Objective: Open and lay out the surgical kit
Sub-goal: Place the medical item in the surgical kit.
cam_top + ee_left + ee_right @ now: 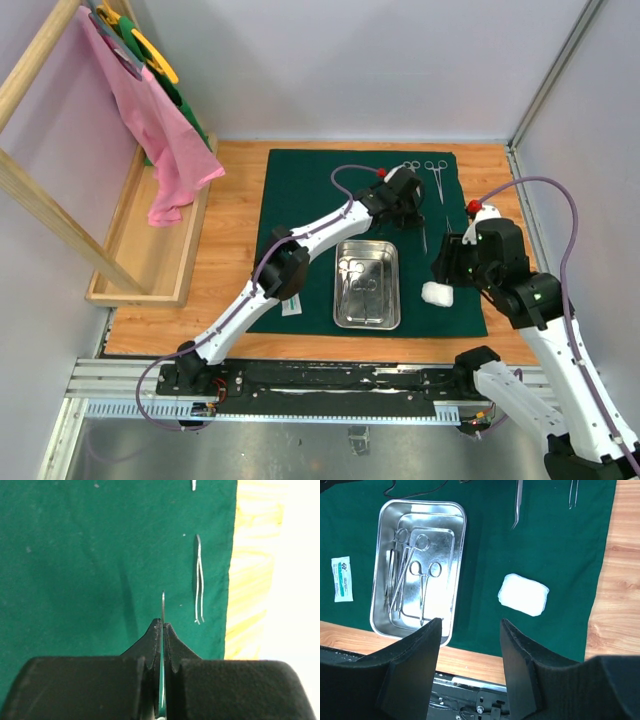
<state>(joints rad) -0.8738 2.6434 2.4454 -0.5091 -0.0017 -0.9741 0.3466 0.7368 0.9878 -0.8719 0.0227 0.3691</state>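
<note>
My left gripper is clenched on a slim steel instrument. It is pinched edge-on, with only its tip showing past my fingertips, above the far right part of the dark green cloth. A pair of tweezers lies just beside it, near the cloth's right edge. The hold is thin and narrow, so I judge the piece could pivot or slip as I lower it. It might then land across the tweezers or off the cloth on the wooden table.

My right gripper is released, jaws apart with nothing between them, hanging over the right part of the cloth. If it drops from here, it could bump the white gauze wad or the tray's rim.

The steel tray sits on the cloth near the middle. It holds several overlapping scissor-like clamps, so lifting one may drag another. A small white packet lies on the cloth left of the tray.
</note>
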